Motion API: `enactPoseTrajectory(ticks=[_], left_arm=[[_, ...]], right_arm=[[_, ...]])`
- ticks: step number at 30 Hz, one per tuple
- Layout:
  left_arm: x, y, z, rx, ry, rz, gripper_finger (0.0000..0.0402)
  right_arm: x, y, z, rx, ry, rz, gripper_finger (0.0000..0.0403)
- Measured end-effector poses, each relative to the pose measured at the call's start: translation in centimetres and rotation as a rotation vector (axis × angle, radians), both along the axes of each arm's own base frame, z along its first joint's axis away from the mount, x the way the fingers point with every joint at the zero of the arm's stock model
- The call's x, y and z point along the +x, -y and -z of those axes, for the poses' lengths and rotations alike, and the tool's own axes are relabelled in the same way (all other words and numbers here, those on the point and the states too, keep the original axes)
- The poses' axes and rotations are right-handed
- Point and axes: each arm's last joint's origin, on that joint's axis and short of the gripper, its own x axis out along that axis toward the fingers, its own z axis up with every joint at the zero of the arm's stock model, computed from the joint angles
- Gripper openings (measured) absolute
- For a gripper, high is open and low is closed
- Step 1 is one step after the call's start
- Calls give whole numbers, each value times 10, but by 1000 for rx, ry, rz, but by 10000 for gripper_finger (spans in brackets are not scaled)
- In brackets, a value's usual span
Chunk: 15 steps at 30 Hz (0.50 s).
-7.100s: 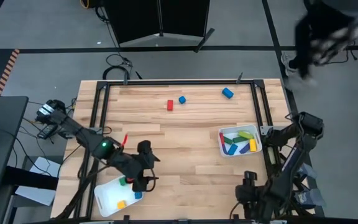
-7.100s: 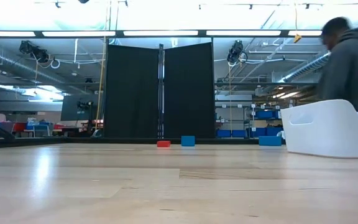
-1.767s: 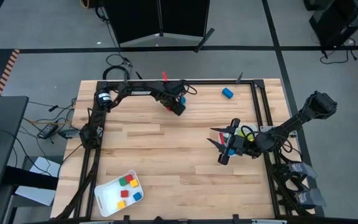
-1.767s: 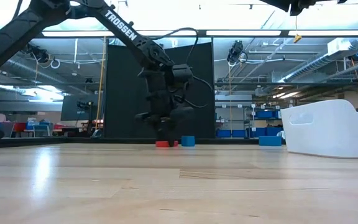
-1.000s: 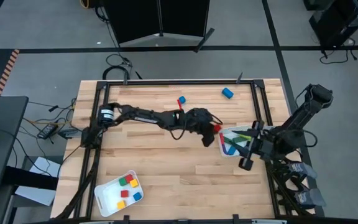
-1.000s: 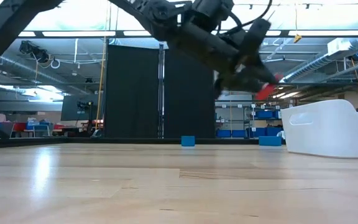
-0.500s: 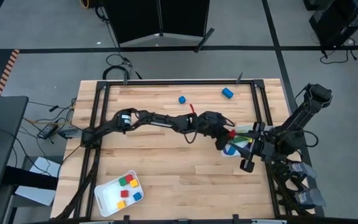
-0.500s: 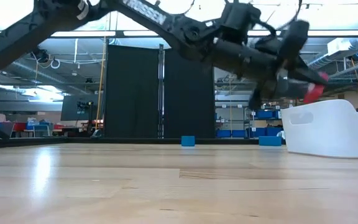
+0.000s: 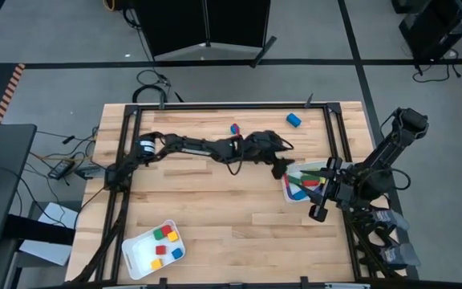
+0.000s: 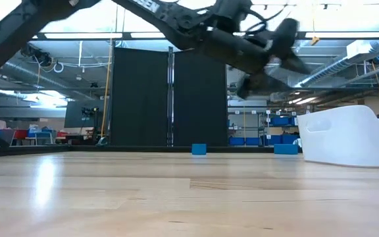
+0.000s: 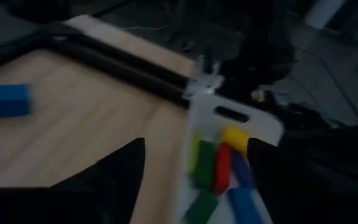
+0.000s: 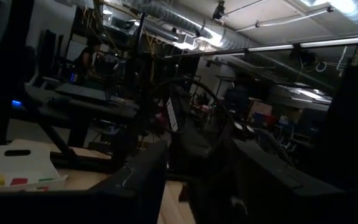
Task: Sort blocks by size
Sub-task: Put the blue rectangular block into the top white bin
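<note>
We're nearly done: right tray (image 9: 288, 187) holds the long bars (image 11: 216, 168), front-left tray (image 9: 135, 258) the cubes (image 9: 164, 235). Left gripper (image 9: 279, 168) beside the right tray, fingers apart, empty (right arm parked, can't tell). Two blue blocks (image 9: 293, 120) remain at the far edge.

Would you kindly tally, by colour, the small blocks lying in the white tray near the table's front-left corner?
In the white plastic tray:
Red cubes: 2
Yellow cubes: 2
Green cube: 1
Blue cube: 1
Total: 6
</note>
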Motion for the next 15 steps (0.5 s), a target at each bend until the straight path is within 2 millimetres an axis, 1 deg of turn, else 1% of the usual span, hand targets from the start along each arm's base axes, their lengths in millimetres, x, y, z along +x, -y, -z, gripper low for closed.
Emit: enactPoseTrajectory(ticks=[2,4,7,10,12,15], left_arm=[[-18,-12,-1,6,-27,-52,267],[-39,-28,0,9,-86,-118,243],[-67,-56,1,-3,-199,-204,223],[-87,-86,8,-36,-348,-277,221],[-99,-104,18,-68,-463,-301,226],[-111,-127,26,-76,-554,-332,241]], right_arm=[[0,0,0,0,-1,2,188],[1,1,1,-2,-5,9,186],[4,2,2,-5,-11,26,185],[7,4,3,-7,-16,46,186],[9,5,4,-3,-16,54,185],[11,4,6,-9,-23,61,184]])
